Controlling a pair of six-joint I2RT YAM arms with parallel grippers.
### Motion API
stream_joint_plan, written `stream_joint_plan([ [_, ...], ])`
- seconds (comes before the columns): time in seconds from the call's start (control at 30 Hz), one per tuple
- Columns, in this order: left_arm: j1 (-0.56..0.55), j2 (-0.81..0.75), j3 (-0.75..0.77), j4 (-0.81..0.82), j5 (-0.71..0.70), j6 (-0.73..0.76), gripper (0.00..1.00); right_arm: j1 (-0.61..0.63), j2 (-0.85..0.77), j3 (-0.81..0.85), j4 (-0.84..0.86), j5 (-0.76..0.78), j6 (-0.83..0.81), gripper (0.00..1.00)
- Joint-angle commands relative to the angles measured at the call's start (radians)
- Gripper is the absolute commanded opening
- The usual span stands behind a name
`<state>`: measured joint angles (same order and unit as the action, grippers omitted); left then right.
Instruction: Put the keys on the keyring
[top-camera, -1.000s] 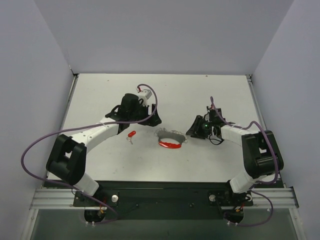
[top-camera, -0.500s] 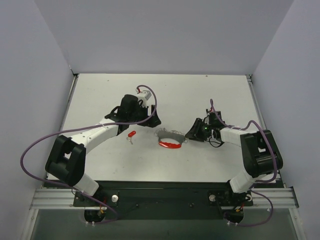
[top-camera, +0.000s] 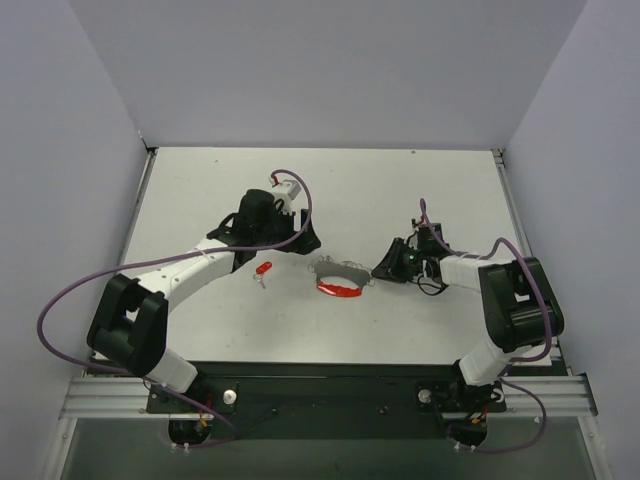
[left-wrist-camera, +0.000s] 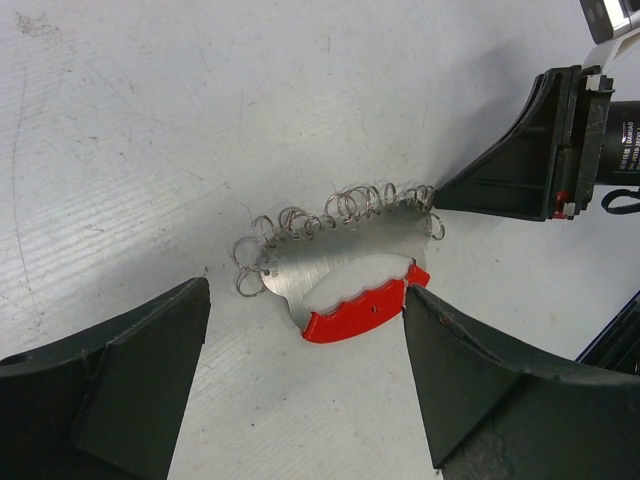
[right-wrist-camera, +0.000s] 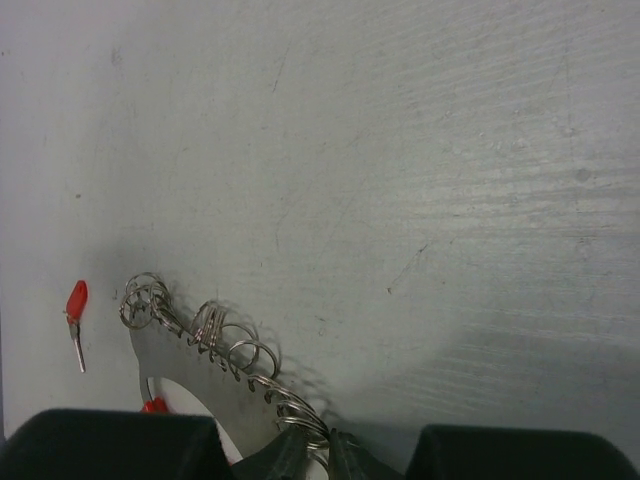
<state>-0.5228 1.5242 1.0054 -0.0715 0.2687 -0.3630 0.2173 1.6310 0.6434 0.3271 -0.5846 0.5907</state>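
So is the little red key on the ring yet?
No, off. The key lies by itself on the table, apart from the keyring.

White tabletop, pale lavender walls

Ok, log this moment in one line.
left hand: open, aimed at keyring, no contact | right hand: pinching keyring's ring end | key: on table, apart from keyring
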Motion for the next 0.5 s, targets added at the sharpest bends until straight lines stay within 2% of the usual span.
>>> stream_joint_plan([
  [0.0, 0.003, -0.025, -0.001, 0.026, -0.005, -0.008, 0.88, 0.010, -0.020, -0.019, 0.023, -0.021, -0.022, 0.12],
  [0.13, 0.003, -0.027, -0.008, 0.027, -0.005, -0.010, 0.88, 0.024, -0.048, -0.019, 0.026, -0.031, -0.032, 0.01],
  [0.43, 0.001, -0.032, -0.021, 0.039, 0.006, -0.017, 0.88, 0.039, -0.111, -0.019, -0.048, 0.029, -0.075, 0.00],
  [0.47, 0.001, -0.032, -0.025, 0.044, 0.007, -0.019, 0.88, 0.037, -0.111, -0.018, -0.051, 0.037, -0.078, 0.18],
])
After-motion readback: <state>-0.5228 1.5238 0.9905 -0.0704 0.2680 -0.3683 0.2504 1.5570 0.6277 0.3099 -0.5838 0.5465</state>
